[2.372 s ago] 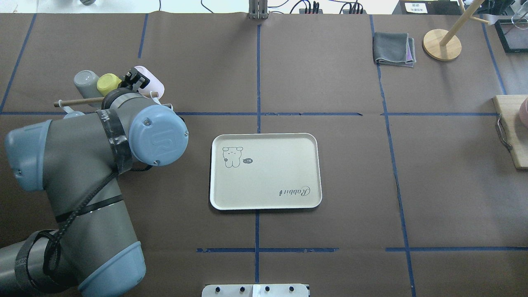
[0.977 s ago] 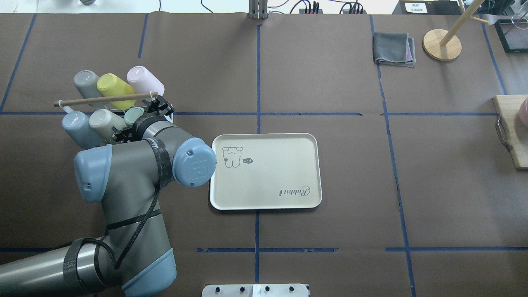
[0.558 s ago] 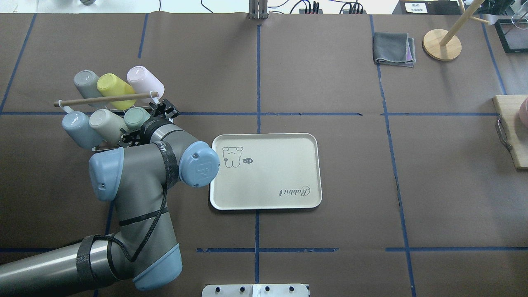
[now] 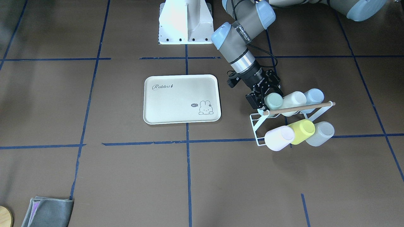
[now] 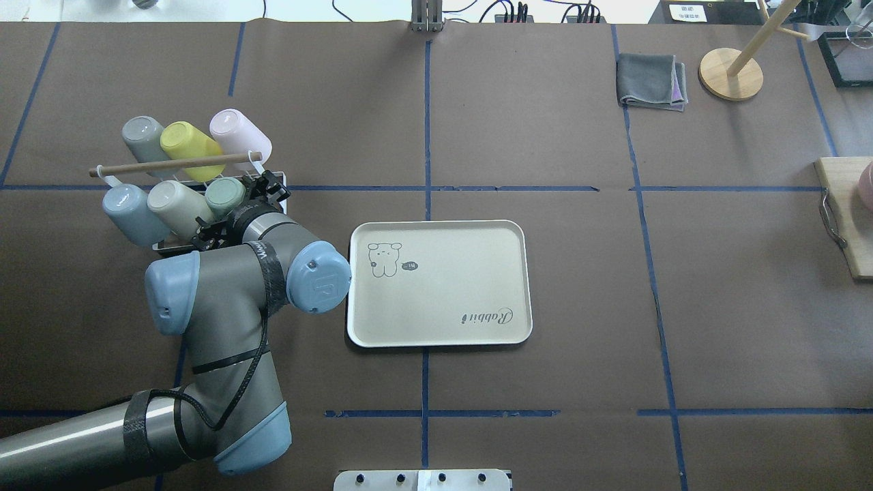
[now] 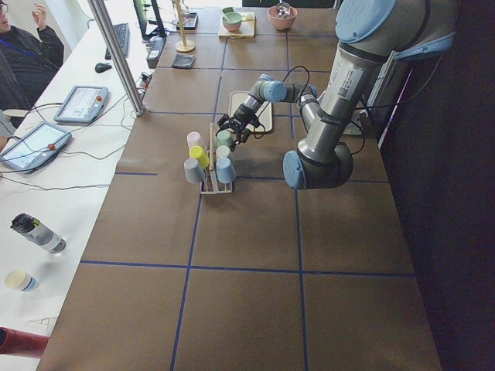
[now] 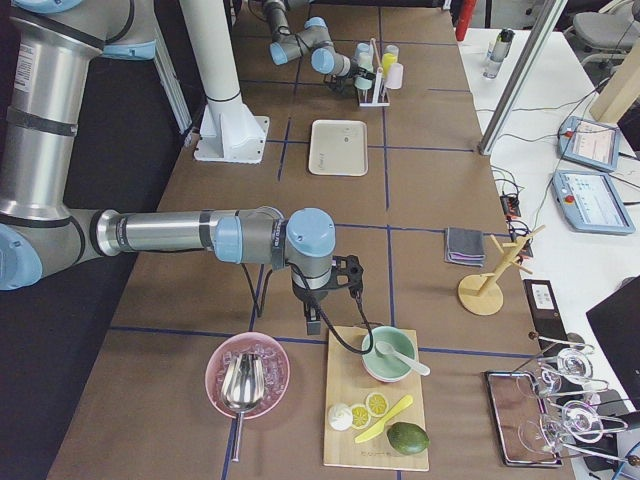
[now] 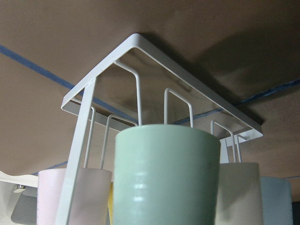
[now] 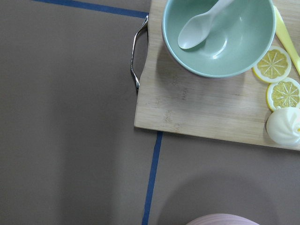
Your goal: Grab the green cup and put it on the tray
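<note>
1. The green cup [image 4: 274, 101] is a small, pale mint-green plastic tumbler: handleless, matte and slightly tapered. In the left wrist view it fills the middle of the picture.
2. It rests tilted on a white wire rack [image 8: 135, 39], at the right end of the row of 3 nearer the robot. Just beside it is a cream plastic cup [image 4: 293, 98], and a pale blue plastic cup [image 4: 314, 95] ends that row.
3. The far row holds a pink plastic cup [image 4: 279, 138], a yellow-green plastic cup [image 4: 301, 127] and a grey plastic cup [image 4: 320, 134]. A wooden dowel [image 4: 298, 107] lies along the rack's top between the 2 rows.
4. The flat rectangular cream plastic tray [image 4: 176, 104], with rounded corners, "Rabbit" script and a bunny drawing, lies on the brown paper-covered table [image 4: 94, 176]. It is on the rack's right, apart from it.
5. The left arm is bent at the elbow, its wrist slanting down toward the rack. The left gripper [image 4: 265, 94] is at the green cup's base end, with its black fingers [image 4: 255, 100] set to either side of the cup. I cannot tell whether they press on it.
6. The right gripper [image 7: 314, 322] points down at the table's right end, beside a wooden cutting board [image 9: 211, 108] bearing a mint-green bowl [image 9: 243, 51]. I cannot tell how its fingers stand.
</note>
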Motion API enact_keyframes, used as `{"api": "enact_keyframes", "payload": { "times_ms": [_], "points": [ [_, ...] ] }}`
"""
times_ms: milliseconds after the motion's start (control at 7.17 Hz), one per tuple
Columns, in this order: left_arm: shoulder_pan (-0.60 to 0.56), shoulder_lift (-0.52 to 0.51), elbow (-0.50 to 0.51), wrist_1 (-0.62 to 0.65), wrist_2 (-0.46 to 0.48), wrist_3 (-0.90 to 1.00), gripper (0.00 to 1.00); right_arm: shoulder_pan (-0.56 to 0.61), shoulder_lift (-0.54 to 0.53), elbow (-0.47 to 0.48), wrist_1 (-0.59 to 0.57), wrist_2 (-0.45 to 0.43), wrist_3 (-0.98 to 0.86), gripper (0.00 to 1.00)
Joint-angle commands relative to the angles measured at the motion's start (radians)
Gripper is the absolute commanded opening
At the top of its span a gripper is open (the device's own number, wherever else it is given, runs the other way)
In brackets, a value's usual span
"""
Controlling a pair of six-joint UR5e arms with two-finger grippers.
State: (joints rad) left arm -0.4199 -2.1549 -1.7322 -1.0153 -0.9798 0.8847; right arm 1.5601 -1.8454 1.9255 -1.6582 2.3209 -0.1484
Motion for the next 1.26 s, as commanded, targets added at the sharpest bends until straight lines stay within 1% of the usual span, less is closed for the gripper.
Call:
{"api": "enact_keyframes", "payload": {
  "times_ms": [0,558,837,977,1116],
  "points": [
    [0.004,0.001,0.057,-0.060,0.003,-0.029,1.00,0.002,0.000,0.001,0.000,0.000,0.000,1.00],
    [0.009,0.004,0.059,-0.060,0.003,-0.059,0.99,0.000,0.000,0.000,0.000,0.000,0.000,1.00],
    [0.009,0.004,0.056,-0.060,0.007,-0.102,0.74,0.000,0.000,0.001,0.000,0.000,0.000,1.00],
    [0.009,0.003,0.053,-0.060,0.010,-0.105,0.70,0.002,0.000,0.001,0.000,0.000,0.000,1.00],
    [0.009,0.001,0.051,-0.058,0.010,-0.105,0.70,0.002,0.000,0.001,0.000,0.000,0.000,1.00]
  ]
}}
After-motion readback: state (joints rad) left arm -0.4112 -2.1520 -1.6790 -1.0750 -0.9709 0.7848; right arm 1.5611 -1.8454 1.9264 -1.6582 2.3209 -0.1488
